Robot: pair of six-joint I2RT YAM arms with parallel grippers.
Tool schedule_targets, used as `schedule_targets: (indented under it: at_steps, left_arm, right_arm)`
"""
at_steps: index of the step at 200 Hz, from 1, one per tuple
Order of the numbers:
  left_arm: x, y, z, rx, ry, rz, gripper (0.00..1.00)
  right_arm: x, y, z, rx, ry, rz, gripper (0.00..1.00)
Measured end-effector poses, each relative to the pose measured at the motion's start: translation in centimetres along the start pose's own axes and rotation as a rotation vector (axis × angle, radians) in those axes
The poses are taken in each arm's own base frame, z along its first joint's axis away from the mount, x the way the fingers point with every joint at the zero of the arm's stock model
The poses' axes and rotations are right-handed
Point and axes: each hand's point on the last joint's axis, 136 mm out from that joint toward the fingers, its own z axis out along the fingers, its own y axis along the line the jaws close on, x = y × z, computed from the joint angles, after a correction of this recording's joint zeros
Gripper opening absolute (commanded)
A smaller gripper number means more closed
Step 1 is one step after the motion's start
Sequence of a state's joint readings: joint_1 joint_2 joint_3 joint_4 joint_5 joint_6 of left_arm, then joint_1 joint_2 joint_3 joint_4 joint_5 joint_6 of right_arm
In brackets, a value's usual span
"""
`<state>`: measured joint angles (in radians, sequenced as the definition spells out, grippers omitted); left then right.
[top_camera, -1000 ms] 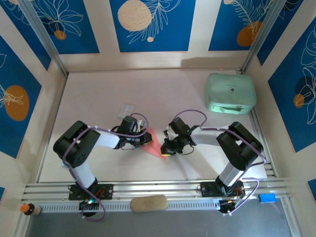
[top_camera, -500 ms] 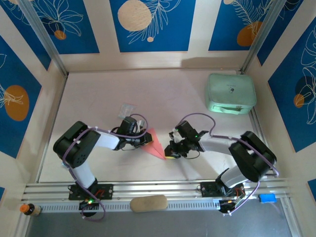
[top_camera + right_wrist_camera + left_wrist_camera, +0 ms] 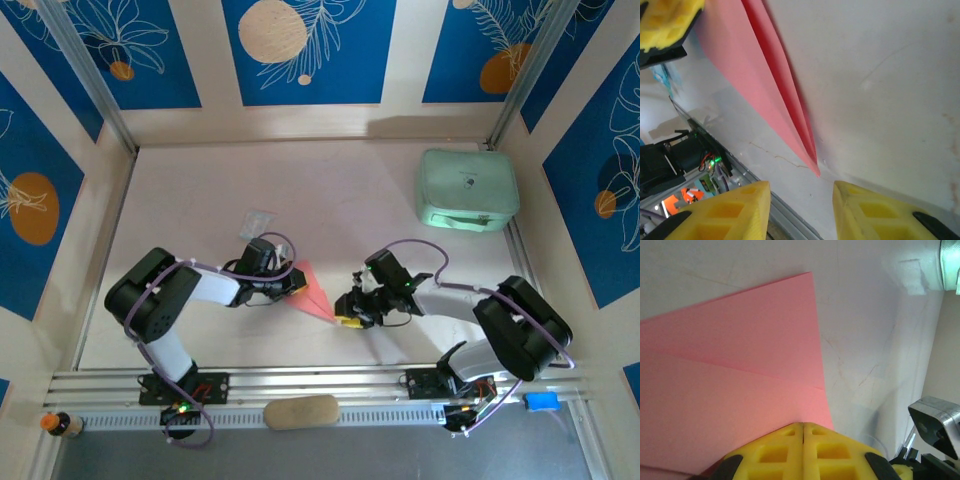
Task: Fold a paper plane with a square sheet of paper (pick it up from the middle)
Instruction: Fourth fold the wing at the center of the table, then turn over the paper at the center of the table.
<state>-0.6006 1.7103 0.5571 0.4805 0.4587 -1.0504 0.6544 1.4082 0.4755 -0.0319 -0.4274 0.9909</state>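
left gripper [image 3: 803, 434] was clenched, seemingly on the paper plane's [image 3: 314, 295] hidden tail; right gripper [image 3: 801, 201] hung released just off its tip, bare table [image 3: 350, 190] beyond.

**Paper tip ahead**

Bare table [image 3: 330, 190] lies between the parted fingers of the right pincer [image 3: 800, 200]. Just ahead, the tip of the paper plane [image 3: 765, 85] bars the way. The left pincer [image 3: 293, 283] grips its far end. A green case [image 3: 467, 190] stands well behind the right pincer, and a packet [image 3: 257, 222] lies beside the left pincer.

No text, label, brand or number can be read. A small dark mark on the lid of the mint-green case [image 3: 467, 188], upper right of the frame, is too small to make out.
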Motion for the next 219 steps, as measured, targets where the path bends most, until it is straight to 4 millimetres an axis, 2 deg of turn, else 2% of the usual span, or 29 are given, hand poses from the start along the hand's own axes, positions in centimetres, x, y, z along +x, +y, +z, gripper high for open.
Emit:
schedule_targets:
  at_steps: [27, 50, 112, 167, 188, 219]
  left_arm:
    - [0.0, 0.0, 0.0, 0.000, -0.001, -0.004, 0.02]
    - [0.0, 0.0, 0.0, 0.000, -0.004, -0.013, 0.02]
    - [0.0, 0.2, -0.4, -0.010, -0.015, -0.019, 0.03]
    - [0.2, 0.4, -0.6, -0.020, -0.015, -0.023, 0.05]
    - [0.2, 0.4, -0.6, -0.020, -0.015, -0.024, 0.05]
    - [0.2, 0.4, -0.7, -0.018, -0.016, -0.026, 0.07]
  right_arm:
    - [0.2, -0.6, 0.6, 0.019, 0.021, 0.028, 0.35]
    - [0.2, -0.3, 0.9, 0.002, 0.032, 0.034, 0.28]
    - [-0.6, 1.5, 1.4, -0.050, 0.014, -0.002, 0.34]
    - [-1.5, 2.5, 1.2, -0.092, -0.017, -0.029, 0.34]
    - [-2.0, 2.6, 1.1, -0.103, -0.032, -0.029, 0.30]
    - [-2.4, 2.8, 1.2, -0.119, -0.038, -0.037, 0.18]
